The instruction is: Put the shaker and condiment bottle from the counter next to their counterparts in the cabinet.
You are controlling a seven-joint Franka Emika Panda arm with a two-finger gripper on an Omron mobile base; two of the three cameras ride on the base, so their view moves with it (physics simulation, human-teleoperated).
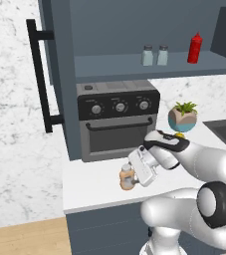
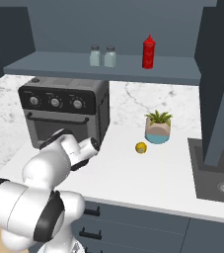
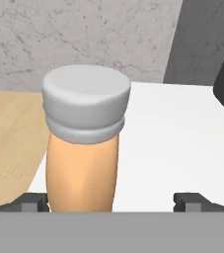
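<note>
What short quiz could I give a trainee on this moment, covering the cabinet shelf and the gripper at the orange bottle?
1. Multiple choice: how many shakers stand on the cabinet shelf? A) none B) two C) three
2. True or false: the gripper is shut on the condiment bottle.
3. Fill in: in both base views, the red squeeze bottle stands to the ____ of the shakers.

Key
1. B: two identical ones stand side by side.
2. False: in the hand view the fingertips are apart, with a wide gap on one side of the bottle.
3. right
</note>
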